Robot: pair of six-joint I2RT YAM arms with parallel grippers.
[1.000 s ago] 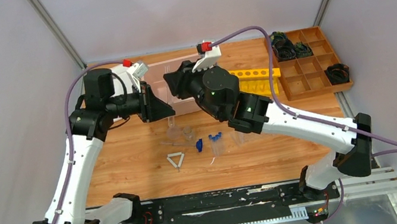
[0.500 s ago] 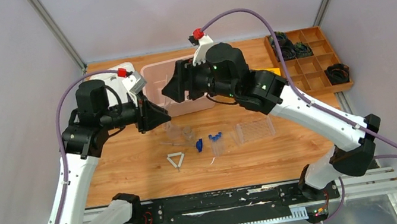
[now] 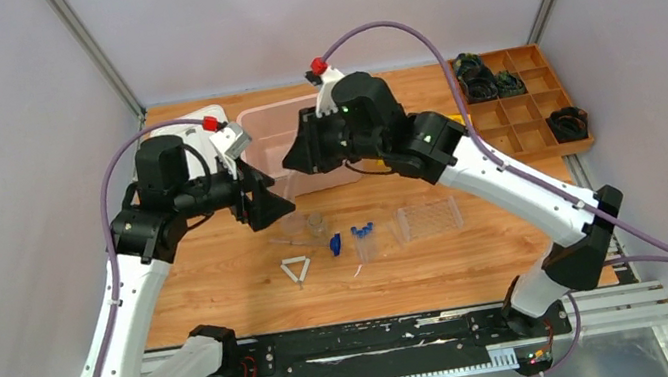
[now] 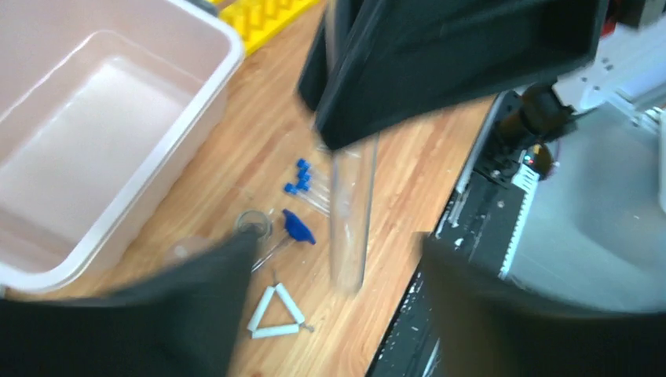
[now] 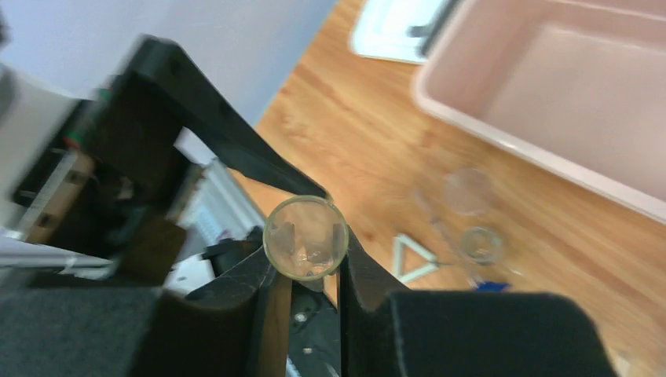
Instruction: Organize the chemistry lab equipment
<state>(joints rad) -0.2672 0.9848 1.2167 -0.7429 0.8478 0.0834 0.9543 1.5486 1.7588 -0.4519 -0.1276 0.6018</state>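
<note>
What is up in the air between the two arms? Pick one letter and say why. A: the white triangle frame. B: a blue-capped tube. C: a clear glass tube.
C: the clear glass tube hangs from the right arm's fingers above the table, while the white triangle frame and the blue-capped tubes lie on it.

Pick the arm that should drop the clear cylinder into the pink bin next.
Right. The right gripper is clamped on the clear cylinder, with the pink bin just beside it. The left gripper has its fingers spread either side of the cylinder, not gripping.
</note>
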